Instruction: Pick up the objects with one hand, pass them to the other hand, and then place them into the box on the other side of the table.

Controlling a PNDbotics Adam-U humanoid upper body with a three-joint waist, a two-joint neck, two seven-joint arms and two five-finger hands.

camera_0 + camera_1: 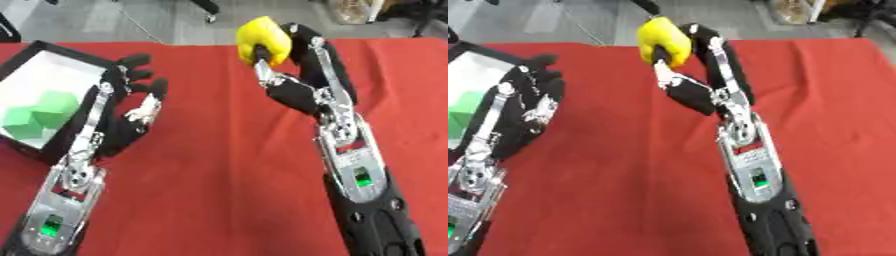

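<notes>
**Yellow object in my right hand, handover pending**

My right hand (284, 65) is curled round the yellow object (263, 40), held up above the red table (227, 165) near its far edge. It looks light and rounded, possibly smooth; I judge a wrap across its broad middle safest for the receiving hand. My left hand (131, 105) hovers with fingers relaxed, holding nothing, just beside the box (66, 135), which already contains green blocks (44, 115). Nothing stands between the hands.
</notes>
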